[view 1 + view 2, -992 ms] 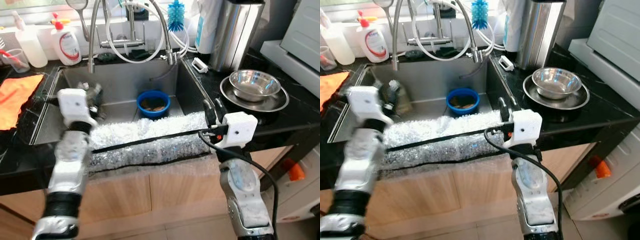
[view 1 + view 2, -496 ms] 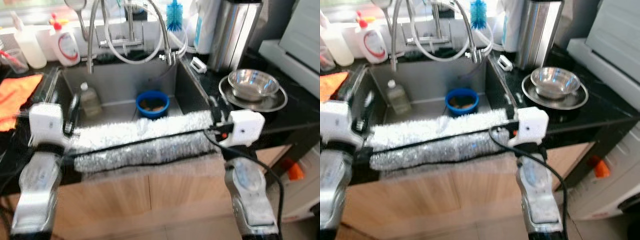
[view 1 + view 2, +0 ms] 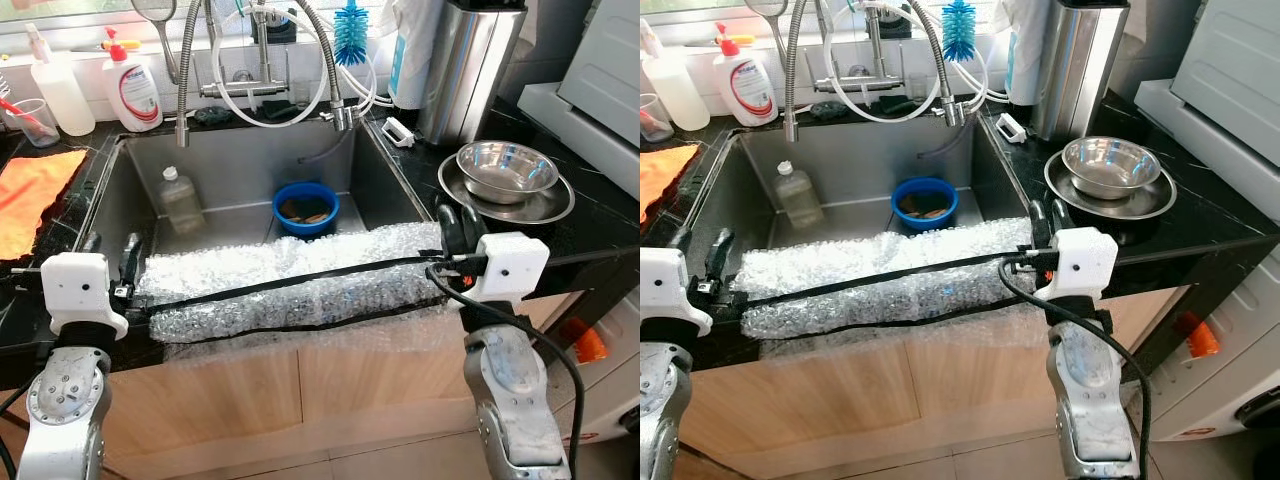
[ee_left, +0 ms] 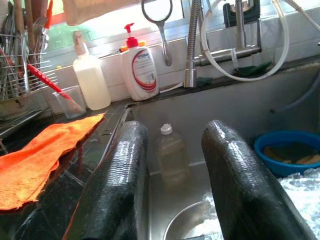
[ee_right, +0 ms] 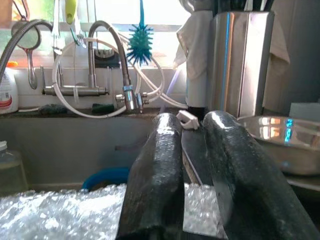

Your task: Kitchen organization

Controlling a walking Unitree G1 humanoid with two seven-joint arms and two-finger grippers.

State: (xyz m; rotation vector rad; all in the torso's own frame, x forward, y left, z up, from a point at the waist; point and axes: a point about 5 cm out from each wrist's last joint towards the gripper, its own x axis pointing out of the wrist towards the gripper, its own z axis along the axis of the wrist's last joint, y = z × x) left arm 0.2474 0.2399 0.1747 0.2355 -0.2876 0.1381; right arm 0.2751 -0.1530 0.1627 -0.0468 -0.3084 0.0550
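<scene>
Bubble wrap roll [image 3: 290,285] lies across the sink's [image 3: 240,160] front edge, spanning between both end effectors. Left end effector [image 3: 108,262], fingers apart, stands at the roll's left end. Right end effector [image 3: 455,225], fingers nearly together, stands at its right end; it does not grip the wrap. Blue bowl [image 3: 306,206] sits beyond.

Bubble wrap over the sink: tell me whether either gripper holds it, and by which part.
The right gripper stands at the bubble wrap's right end, holding nothing. The left gripper stands open beside the left end, holding nothing.
</scene>
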